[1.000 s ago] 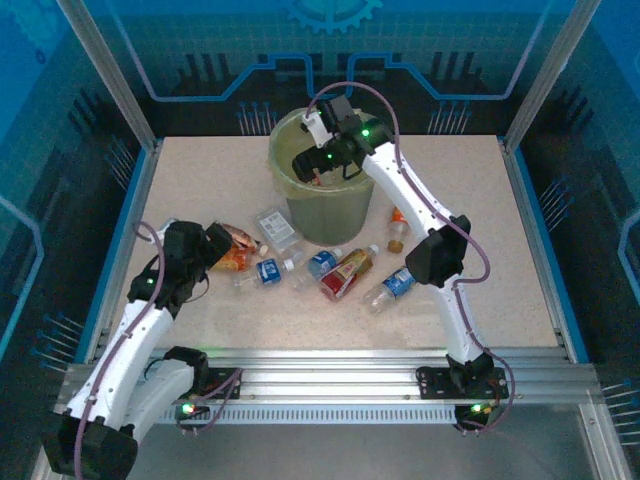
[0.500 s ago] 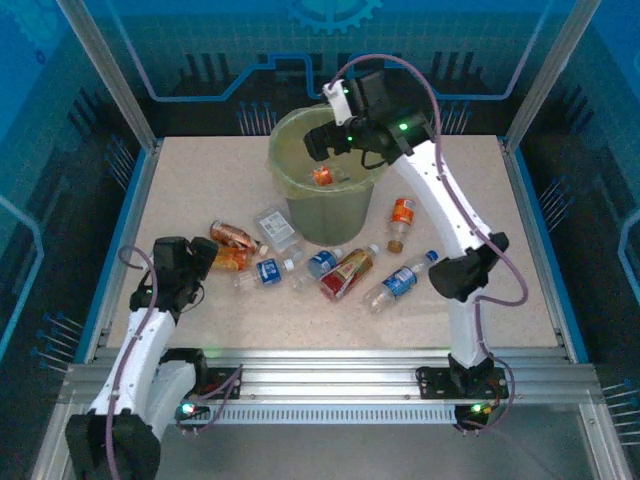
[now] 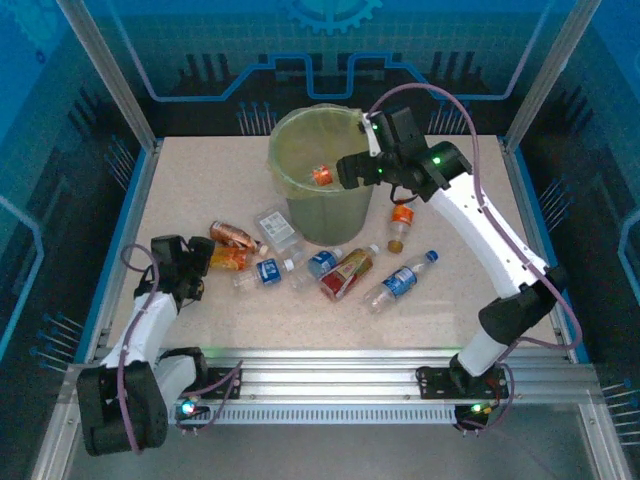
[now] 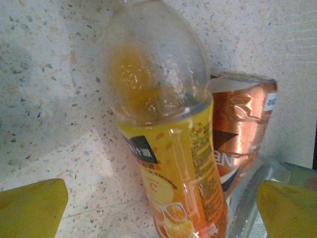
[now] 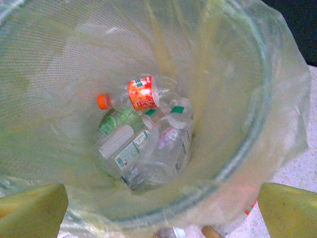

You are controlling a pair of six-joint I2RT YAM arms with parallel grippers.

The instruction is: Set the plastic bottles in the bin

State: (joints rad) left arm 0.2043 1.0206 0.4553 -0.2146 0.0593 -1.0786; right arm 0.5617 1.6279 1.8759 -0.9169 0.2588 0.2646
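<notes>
My left tool [image 4: 158,210] has its fingers apart, one either side of the orange-label juice bottle [image 4: 163,148]. It lies on the surface [image 4: 49,99] with its long axis pointing away from the wrist, a copper-label bottle [image 4: 242,129] just beside it. The right tool [image 5: 158,210], also apart and empty, hangs over the bin [image 5: 257,124], so I judge the left arm nearer for this pick.

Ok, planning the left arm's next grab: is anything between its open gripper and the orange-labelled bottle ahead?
Nothing visible lies between the left gripper and the orange-labelled bottle. A copper-labelled bottle lies close beside it, ahead of one finger.
</notes>
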